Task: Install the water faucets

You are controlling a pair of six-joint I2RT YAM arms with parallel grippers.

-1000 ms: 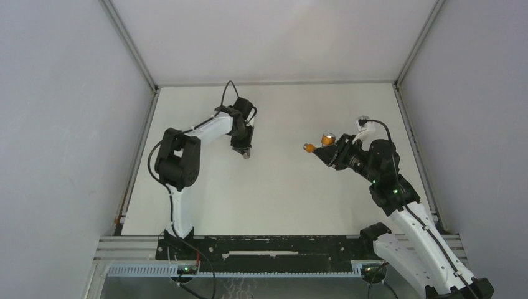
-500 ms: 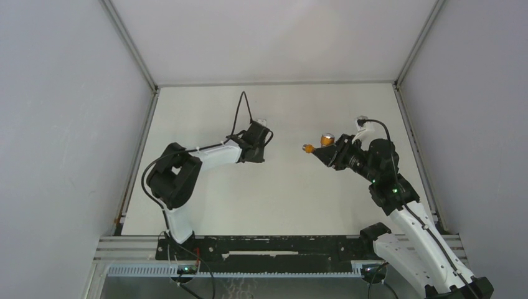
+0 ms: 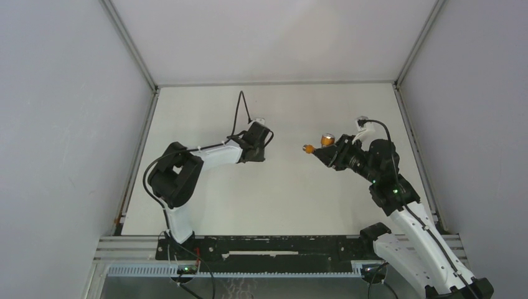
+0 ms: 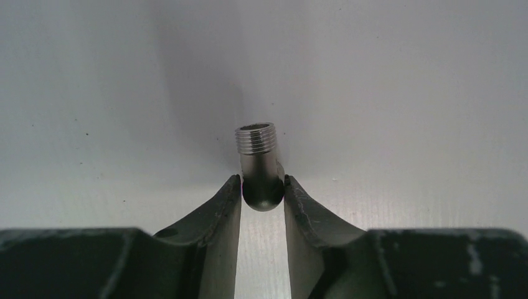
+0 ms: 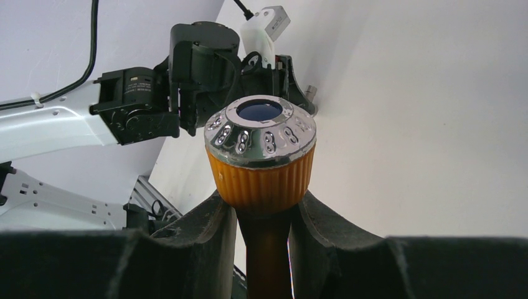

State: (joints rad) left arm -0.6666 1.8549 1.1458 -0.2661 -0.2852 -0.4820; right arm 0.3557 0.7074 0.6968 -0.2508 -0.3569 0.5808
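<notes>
Opening my left gripper around the small silvery threaded metal fitting, I clamp my right gripper on the orange ribbed tap body with its chrome cap, the two well apart.

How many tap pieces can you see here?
2. The orange tap body sits clamped in the right pincer; the grey threaded fitting is loose in the opening left pincer. No others visible.

In the top view we see the left hand just left of the frame's centre and the right hand right of centre, well apart, facing each other above the bench. The fitting sits loose between the left hand's fingers, sticking out past their tips. The tap body stands clamped between the right hand's fingers, its round end above them.
</notes>
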